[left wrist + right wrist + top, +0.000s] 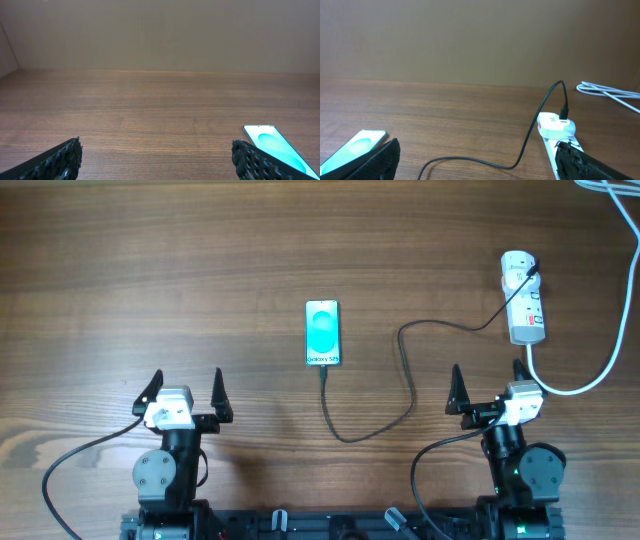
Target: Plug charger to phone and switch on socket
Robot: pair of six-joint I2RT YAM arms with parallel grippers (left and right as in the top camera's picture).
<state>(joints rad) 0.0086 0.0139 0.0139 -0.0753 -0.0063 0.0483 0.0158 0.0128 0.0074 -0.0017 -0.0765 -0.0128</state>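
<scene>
The phone [322, 332] lies face up mid-table, cyan screen lit, also in the left wrist view [272, 145] and right wrist view [352, 147]. The thin black charger cable [400, 385] runs from the phone's near short edge, where its tip touches the phone, loops toward me and up to the socket [523, 298], a white power strip at the far right; the cable [530, 145] and the socket [555, 127] show in the right wrist view. My left gripper [184, 392] is open and empty, left of the phone. My right gripper [490, 388] is open and empty, just below the socket.
A thick white cord [600, 370] curves from the socket's near end round the table's right side to the far right corner; it also shows in the right wrist view [610, 92]. A plain wall stands behind the table's far edge.
</scene>
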